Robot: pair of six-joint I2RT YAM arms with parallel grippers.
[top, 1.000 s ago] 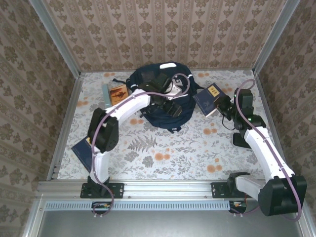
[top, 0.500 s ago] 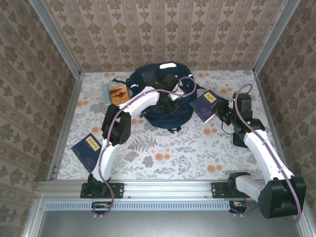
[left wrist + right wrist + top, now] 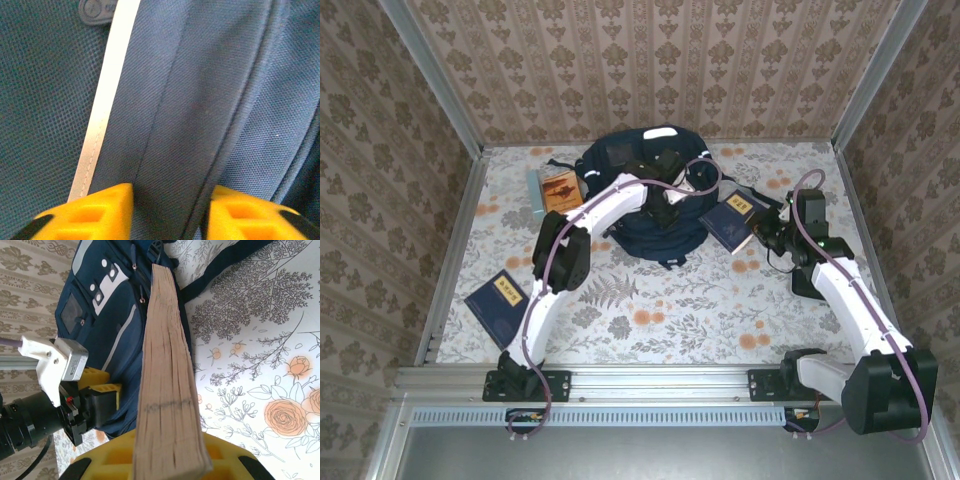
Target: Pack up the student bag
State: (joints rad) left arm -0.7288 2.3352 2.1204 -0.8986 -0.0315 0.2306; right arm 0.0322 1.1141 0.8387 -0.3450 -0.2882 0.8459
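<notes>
Bag-opening step, as I judge it. Student bag [image 3: 610, 165] lies at upper centre of the top view, on the flowered table [image 3: 650, 320] against the back wall. Left gripper [image 3: 170, 200] is down on it. In the left wrist view its yellow fingers [image 3: 95, 210] bracket a raised ridge of navy fabric beside a white stripe [image 3: 102, 110], and the cloth fills the gap edge to edge, which reads as a pinch on the bag. Right gripper [image 3: 170, 460] is clamped on a thick book [image 3: 167, 365], page edge up, just right of the bag. To do this well, the left pinch should take only the upper layer beside the zip and lift it straight up, so that a mouth opens. The book should wait until that mouth shows, then go in spine or narrow edge first, angled under the lifted flap. Risk: the cloth slips from the pinch, or the book snags on the flap. Two more books lie on the table, one left of the bag [image 3: 558, 188] and a blue one at lower left [image 3: 500, 297]. Against a second ago, the left arm reaches further over the bag and its jaws have narrowed from wide apart. The right arm has carried the book leftward, nearer the bag. The blue book, then half hidden under the left arm, now lies in plain sight.
</notes>
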